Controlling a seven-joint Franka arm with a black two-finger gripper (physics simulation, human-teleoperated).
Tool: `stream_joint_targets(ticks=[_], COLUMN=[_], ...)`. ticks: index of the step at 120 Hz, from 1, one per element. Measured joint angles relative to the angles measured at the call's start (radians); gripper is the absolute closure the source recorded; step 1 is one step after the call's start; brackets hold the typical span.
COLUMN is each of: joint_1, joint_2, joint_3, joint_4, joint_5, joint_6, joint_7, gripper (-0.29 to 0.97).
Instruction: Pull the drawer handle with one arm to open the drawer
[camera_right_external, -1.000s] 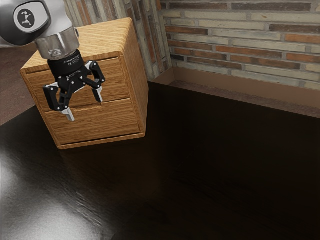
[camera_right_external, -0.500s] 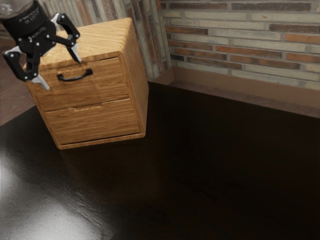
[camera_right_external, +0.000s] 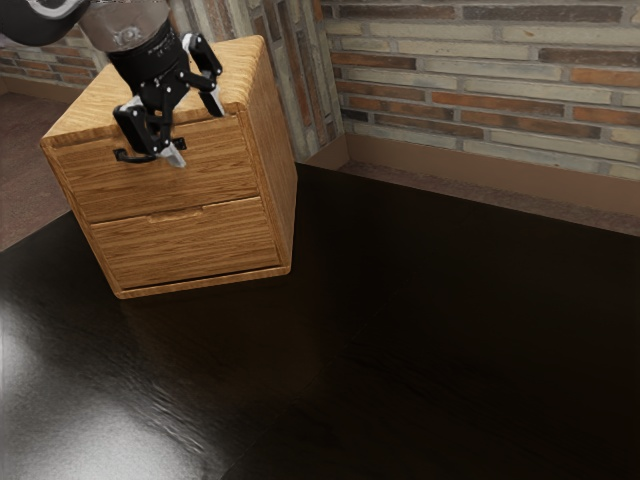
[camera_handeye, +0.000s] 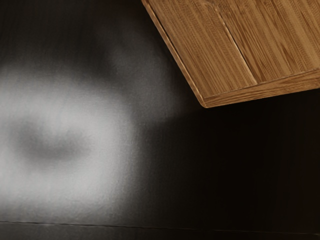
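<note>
Gripper (camera_right_external: 194, 132) has come to drawer's (camera_right_external: 205, 172) top edge, spread.

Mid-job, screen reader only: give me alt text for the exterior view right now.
An open black gripper hangs at the top drawer of a wooden two-drawer cabinet, partly hiding its black handle; the drawer looks closed. The cabinet sits on a dark glossy table before a brick wall.

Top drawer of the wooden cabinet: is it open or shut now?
Shut. The top drawer lies flush with the lower drawer and the cabinet frame; nothing juts out.
</note>
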Motion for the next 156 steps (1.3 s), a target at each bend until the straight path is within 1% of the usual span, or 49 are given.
stream_joint_targets(ticks=[8,16,27,51,72,82,94,101,110,134,152,156], joint_1=[0.057,0.118,0.167,0.191,0.193,0.213,0.256,0.284,0.299,0.302,0.315,0.322], joint_2=[0.035,0.048,0.052,0.068,0.05,0.05,0.053,0.06,0.074,0.137,0.142,0.143], joint_3=[0.009,0.009,0.006,0.005,0.012,0.01,0.013,0.014,0.013,0.007,0.012,0.013], joint_4=[0.009,0.017,0.023,-0.013,-0.013,-0.009,-0.007,-0.005,0.002,0.039,0.04,0.039], joint_5=[0.002,0.003,-0.002,-0.057,-0.069,-0.085,-0.137,-0.161,-0.177,-0.16,-0.141,-0.134], joint_6=[0.029,0.052,0.074,0.183,0.174,0.166,0.16,0.155,0.152,0.155,0.161,0.162], joint_7=[-0.003,-0.006,-0.009,0.02,0.026,0.024,0.016,0.008,-0.001,-0.017,-0.022,-0.022], gripper=[0.03,0.04,0.06,0.14,0.18,0.13,0.08,0.06,0.05,0.07,0.12,0.11])
